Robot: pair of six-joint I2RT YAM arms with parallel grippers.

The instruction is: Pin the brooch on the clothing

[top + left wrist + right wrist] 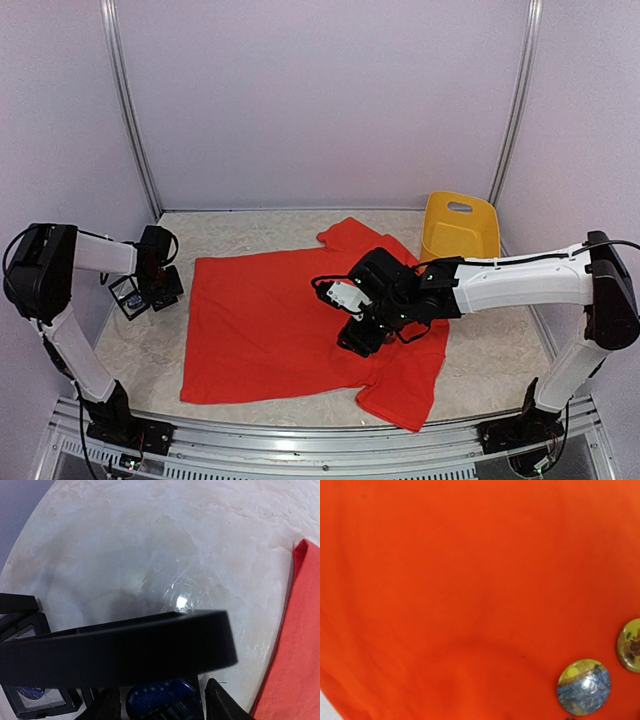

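The red T-shirt (270, 320) lies spread flat on the table. Its edge shows in the left wrist view (295, 645), and it fills the right wrist view (445, 580). Two round brooches lie on it, one blue and yellow (584, 686) and one yellow (630, 645). My left gripper (150, 285) is off the shirt's left edge at a small black box (128, 296). Its fingers (220, 702) stand close on either side of a tilted blue dotted brooch (160, 700), behind the box's black wall (115, 650). My right gripper (362, 338) hangs low over the shirt's right half; its fingertips are hidden.
A yellow plastic basket (460, 228) stands at the back right, past the shirt's sleeve. The black box holds another brooch in a framed slot (32, 692). Grey walls close the table at the back and sides.
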